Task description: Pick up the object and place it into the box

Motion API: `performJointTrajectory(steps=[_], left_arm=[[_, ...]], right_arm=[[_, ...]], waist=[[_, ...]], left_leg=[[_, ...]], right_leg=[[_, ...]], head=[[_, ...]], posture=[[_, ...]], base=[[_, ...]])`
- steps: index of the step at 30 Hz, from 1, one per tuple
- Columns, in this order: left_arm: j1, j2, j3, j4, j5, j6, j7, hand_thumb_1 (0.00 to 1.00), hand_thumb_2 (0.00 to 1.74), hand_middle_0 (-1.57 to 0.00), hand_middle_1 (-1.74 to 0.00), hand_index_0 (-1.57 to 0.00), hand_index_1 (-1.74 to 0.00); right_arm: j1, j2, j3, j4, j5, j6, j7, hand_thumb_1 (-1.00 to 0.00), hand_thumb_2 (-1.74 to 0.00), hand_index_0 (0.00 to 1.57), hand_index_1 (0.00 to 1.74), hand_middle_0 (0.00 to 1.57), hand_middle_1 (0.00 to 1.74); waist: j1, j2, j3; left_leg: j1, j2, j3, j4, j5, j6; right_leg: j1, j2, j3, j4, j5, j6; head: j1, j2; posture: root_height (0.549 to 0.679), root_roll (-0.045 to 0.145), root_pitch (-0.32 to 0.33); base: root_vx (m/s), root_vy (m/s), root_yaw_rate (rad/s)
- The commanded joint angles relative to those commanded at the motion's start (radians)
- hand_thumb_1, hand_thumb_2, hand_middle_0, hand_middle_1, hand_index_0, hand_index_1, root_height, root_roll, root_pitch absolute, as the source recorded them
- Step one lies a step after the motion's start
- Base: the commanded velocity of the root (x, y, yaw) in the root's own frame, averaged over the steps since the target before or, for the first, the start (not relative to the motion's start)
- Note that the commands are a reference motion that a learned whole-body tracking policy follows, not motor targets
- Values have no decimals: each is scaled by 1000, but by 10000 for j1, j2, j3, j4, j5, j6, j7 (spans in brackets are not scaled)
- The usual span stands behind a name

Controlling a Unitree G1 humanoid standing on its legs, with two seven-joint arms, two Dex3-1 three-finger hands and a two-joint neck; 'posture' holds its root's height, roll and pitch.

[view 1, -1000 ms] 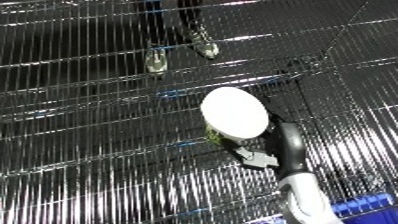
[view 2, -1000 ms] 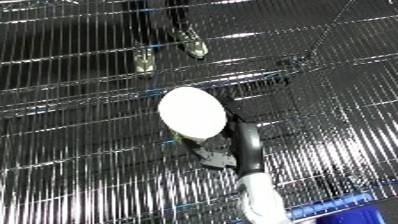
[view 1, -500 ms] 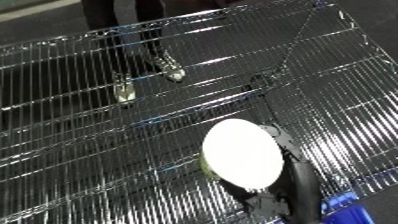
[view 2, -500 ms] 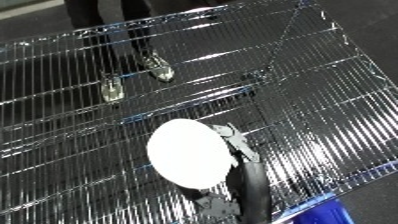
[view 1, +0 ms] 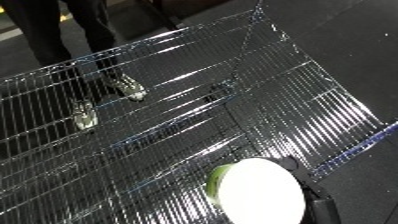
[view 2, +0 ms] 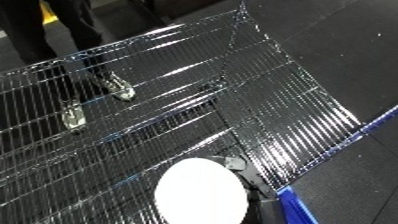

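— Where is the right hand point(view 1: 313, 200)?
— Low at the view's right, behind a round white object point(view 1: 258, 192) with a pale green rim, which hides most of it. I cannot tell how its fingers point(view 2: 233, 162) are set.
— And the object?
— Held up over the wire-grid bench point(view 1: 178, 125), near its right edge.
— The room?
— Dark floor point(view 2: 338, 45) beyond the bench; a blue bin rim point(view 2: 298, 207) at the lower right.

Below me a shiny wire rack point(view 1: 222, 115) throws back streaks of light across its thin bars. Beyond its edge I see dark floor point(view 2: 346, 55), dull and unlit.
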Motion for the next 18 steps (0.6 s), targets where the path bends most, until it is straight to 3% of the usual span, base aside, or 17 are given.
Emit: performJointTrajectory(steps=[5, 12, 15, 18], left_arm=[[-50, 98, 94, 16, -23, 172, -33, 1000, 1740, -1570, -1740, -1570, -1740], [66, 139, 312, 29, -22, 297, -142, 1000, 1740, -1570, -1740, -1570, -1740], [185, 38, 360, 75, 4, 243, -51, 1000, 1740, -1570, -1740, -1570, -1740], [447, -183, 444, 95, -21, 42, 64, 1000, 1740, -1570, -1740, -1570, -1740]], right_arm=[[214, -153, -112, -117, -22, 71, -232, -800, -1392, 1256, 1392, 1256, 1392], [875, -374, -633, -199, -139, -40, -810, -800, -1392, 1256, 1392, 1256, 1392], [1189, -524, -909, -156, -300, -17, -966, -800, -1392, 1256, 1392, 1256, 1392], [1683, -794, -1353, -13, -253, -114, -808, -800, -1392, 1256, 1392, 1256, 1392]], waist=[[-134, -34, -7], [-470, -27, -44], [-724, 75, -63], [-1050, 282, -59]], left_leg=[[456, 34, 121, -294, 29, -33], [647, 98, 340, -181, -178, 12], [774, 137, 493, -185, -238, -3], [1014, 161, 683, -282, -263, -36]], right_leg=[[483, -23, 49, -454, 100, 10], [644, -27, 183, -549, 123, 7], [675, -23, 311, -547, 103, 3], [746, -28, 503, -563, 42, -16]], head=[[854, -314], [2330, -509], [3114, -771], [3465, -958]], posture=[[649, 51, 90], [650, 54, 80], [651, 61, 76], [651, 71, 68]], base=[[-1, -18, -119], [-22, 1, -142], [-13, 107, -205], [24, 187, -252]])
